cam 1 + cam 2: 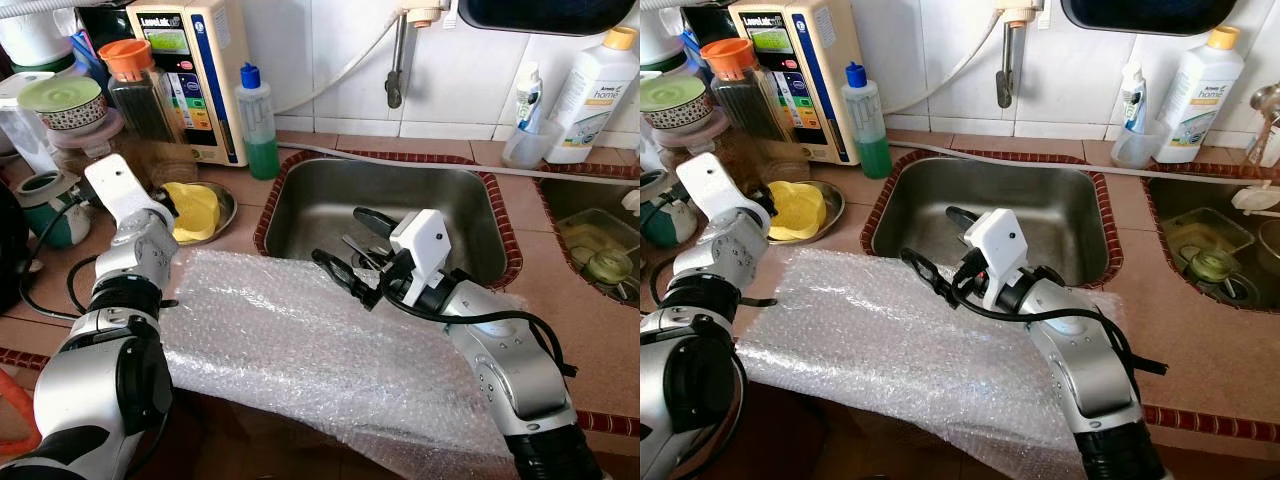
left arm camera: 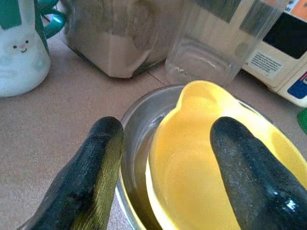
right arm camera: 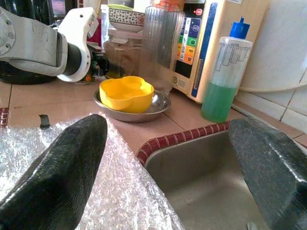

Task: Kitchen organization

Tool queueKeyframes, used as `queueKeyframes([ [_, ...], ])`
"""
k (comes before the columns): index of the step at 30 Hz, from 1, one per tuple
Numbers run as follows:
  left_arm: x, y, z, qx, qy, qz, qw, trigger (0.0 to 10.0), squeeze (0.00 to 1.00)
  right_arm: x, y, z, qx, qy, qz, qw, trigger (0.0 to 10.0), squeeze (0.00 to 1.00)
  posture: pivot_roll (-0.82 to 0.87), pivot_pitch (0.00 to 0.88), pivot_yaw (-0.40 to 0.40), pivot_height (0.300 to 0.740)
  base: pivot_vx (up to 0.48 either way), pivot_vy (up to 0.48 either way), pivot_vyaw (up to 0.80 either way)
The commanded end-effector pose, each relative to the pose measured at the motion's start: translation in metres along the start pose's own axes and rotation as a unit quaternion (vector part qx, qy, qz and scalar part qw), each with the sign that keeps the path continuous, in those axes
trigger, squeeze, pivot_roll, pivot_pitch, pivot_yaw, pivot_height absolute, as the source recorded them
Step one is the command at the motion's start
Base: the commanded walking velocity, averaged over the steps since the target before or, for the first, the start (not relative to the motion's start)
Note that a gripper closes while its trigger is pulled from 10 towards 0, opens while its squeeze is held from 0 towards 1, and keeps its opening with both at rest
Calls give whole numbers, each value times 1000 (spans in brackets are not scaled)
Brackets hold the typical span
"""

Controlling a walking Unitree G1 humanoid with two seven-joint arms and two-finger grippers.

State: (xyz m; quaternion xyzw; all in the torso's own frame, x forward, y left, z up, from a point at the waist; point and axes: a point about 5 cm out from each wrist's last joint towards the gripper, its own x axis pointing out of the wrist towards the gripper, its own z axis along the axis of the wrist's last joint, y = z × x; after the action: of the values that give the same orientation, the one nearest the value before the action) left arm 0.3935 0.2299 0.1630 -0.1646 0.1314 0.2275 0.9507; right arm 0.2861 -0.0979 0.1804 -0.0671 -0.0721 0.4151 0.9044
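Observation:
A yellow bowl (image 1: 193, 210) lies in a shallow steel dish (image 1: 228, 205) on the counter, left of the sink (image 1: 330, 200). My left gripper (image 2: 165, 128) is open right at the dish. One finger (image 2: 91, 163) is outside the dish's rim and the other is over the bowl (image 2: 201, 163). A sheet of bubble wrap (image 1: 290, 340) is spread over the counter's front edge. My right gripper (image 1: 355, 248) hangs open over the sink's front left corner, above the edge of the wrap, with nothing between its fingers.
Behind the dish stand a clear jar with an orange lid (image 1: 135, 85), a water purifier (image 1: 195, 70) and a bottle of green liquid (image 1: 258, 125). A bunny mug (image 2: 19, 48) is to the left. A tap (image 1: 397, 60) hangs over the sink. A second basin (image 1: 590, 230) is at the right.

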Motion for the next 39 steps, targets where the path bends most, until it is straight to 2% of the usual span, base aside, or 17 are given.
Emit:
queueKeyframes([
  [1, 1, 2, -3, 9, 8, -1, 1000, 10000, 0, -1, 0, 0, -4, 1, 1, 1000, 10000, 0, 46, 0, 121, 740, 0, 0, 0],
  [6, 1, 3, -9, 15, 23, 0, 1000, 10000, 0, -2, 0, 0, -5, 2, 0, 1000, 10000, 0, 44, 0, 123, 740, 0, 0, 0],
  [7, 1, 2, -12, 17, 30, -9, 999, 5255, 0, -2, 0, 0, -5, 3, 0, 1000, 10000, 0, 43, 0, 124, 740, 0, 0, 0],
  [9, 1, 2, -16, 28, 38, -15, 999, 5255, 0, -2, 0, 0, -6, 2, 0, 1000, 10000, 0, 43, 0, 124, 740, 0, 0, 0],
  [10, 1, 3, -18, 32, 42, -13, 999, 824, 0, -2, 1, 0, -6, 3, 0, 1000, 10000, 0, 42, 0, 125, 740, 0, 0, 0],
  [11, 1, 3, -20, 34, 44, -12, 998, 0, 0, -2, 1, 0, -7, 3, 0, 1000, 10000, 0, 42, 0, 125, 740, 0, 0, 0],
  [20, 1, 11, -28, 24, 56, -1, 998, 0, 0, -2, 0, 0, -8, 4, 1, 1000, 10000, 0, 44, 0, 123, 740, 0, 0, 0],
  [39, 2, 16, -27, 22, 52, 5, 998, 0, 0, -1, -1, 0, -14, 4, 2, 1000, 10000, 0, 49, 0, 120, 740, 0, 0, 0],
])
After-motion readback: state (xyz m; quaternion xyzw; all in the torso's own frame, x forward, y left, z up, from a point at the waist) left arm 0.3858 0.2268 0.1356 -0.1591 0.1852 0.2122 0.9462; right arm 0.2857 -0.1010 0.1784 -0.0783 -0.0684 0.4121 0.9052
